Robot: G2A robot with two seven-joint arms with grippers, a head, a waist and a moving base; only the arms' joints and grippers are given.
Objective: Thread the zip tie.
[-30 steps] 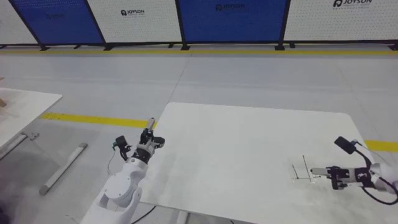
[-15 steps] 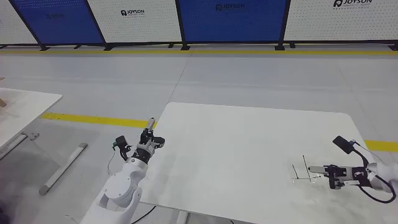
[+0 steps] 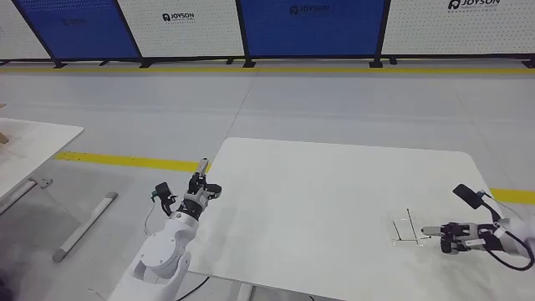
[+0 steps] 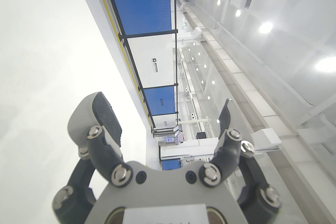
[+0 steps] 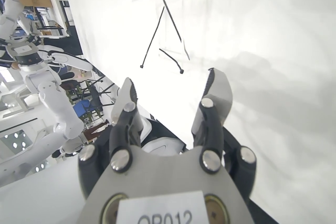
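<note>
Three thin black zip ties are in a clear box on the white table (image 3: 334, 192) near its front right corner. In the right wrist view a long zip tie (image 5: 169, 12) crosses beside a second one (image 5: 153, 36), and a short curved one (image 5: 172, 59) lies nearest my fingers. From above the zip ties (image 3: 407, 227) are fine dark lines. My right gripper (image 5: 170, 79) is open just short of them, holding nothing, and it also shows from above (image 3: 428, 231). My left gripper (image 4: 162, 104) is open and empty at the table's left edge (image 3: 201, 165), pointing away across the room.
The zip ties lie close to the table's front edge. A second white table (image 3: 25, 146) stands off to the left. Blue and white panels (image 3: 309, 8) line the back. Another white robot (image 5: 39, 72) stands beyond the table edge.
My right gripper has begun to close just short of the zip ties. The left arm has not moved.
</note>
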